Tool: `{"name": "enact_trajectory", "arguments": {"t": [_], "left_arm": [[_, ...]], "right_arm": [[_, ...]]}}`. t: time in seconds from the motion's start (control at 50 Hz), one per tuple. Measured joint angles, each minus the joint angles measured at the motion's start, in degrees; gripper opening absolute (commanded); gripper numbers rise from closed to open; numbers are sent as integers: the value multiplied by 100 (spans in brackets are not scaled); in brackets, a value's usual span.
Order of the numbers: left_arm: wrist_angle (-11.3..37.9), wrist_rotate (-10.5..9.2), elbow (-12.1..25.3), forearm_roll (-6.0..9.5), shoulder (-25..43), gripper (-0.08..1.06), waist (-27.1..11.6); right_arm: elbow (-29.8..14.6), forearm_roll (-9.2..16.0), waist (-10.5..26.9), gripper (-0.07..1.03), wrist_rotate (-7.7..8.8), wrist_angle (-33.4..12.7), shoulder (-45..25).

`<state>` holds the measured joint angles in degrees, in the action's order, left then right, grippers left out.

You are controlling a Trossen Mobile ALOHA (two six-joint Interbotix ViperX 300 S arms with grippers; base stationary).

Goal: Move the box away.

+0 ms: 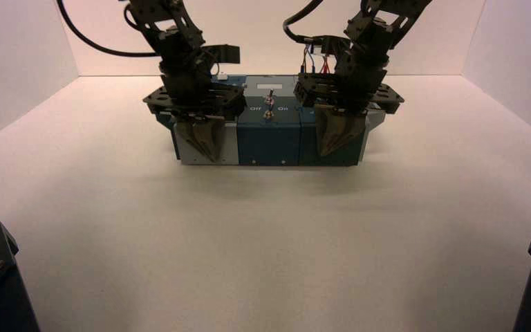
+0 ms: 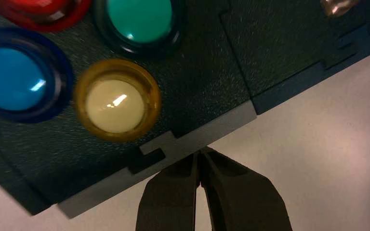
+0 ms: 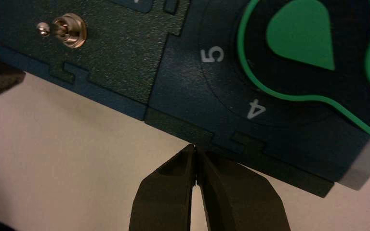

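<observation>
Two grippers are pressed, fingers clenched together, against the near face of the box (image 1: 269, 142), which is set well back on the white table (image 1: 263, 235), close to the rear wall. The left gripper (image 1: 207, 149) is placed at the grey near edge (image 2: 173, 147) below the yellow button (image 2: 117, 100); the blue button (image 2: 14, 77), red button (image 2: 41, 9) and green button (image 2: 139, 19) are cut off. The right gripper (image 1: 332, 145) is placed below the green knob (image 3: 303, 31), partly cropped. Much of the box's top is hidden by both arms; a toggle switch (image 1: 268, 104) is seen between them.
</observation>
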<state>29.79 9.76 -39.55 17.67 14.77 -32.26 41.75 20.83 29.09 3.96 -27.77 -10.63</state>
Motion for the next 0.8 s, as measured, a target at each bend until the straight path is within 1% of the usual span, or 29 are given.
{"name": "enact_trajectory", "arguments": {"t": [0.22, 0.32, 0.36, 0.46, 0.54, 0.56, 0.7, 0.8], "left_arm": [[-35, 0, 220, -35, 141, -3, 35], [-35, 18, 272, -79, 149, -3, 132], [-35, 44, 325, -132, 149, -3, 220], [-44, 53, 387, -176, 149, -3, 396], [-70, 62, 404, -202, 141, -3, 501], [-88, 70, 404, -229, 149, -3, 536], [-141, 70, 387, -255, 149, -3, 571], [-185, 70, 255, -264, 79, -3, 580]], "right_arm": [[-176, -193, -176, -2, 0, -9, -44], [-272, -255, -211, -2, 0, -9, -114], [-352, -299, -220, -2, 0, -9, -167], [-483, -369, -229, -2, 0, -9, -255], [-554, -378, -229, -2, 0, -9, -308], [-563, -387, -229, -2, 0, -9, -325], [-545, -387, -229, -2, 0, 0, -334], [-343, -404, -246, -2, 0, 26, -264]]}}
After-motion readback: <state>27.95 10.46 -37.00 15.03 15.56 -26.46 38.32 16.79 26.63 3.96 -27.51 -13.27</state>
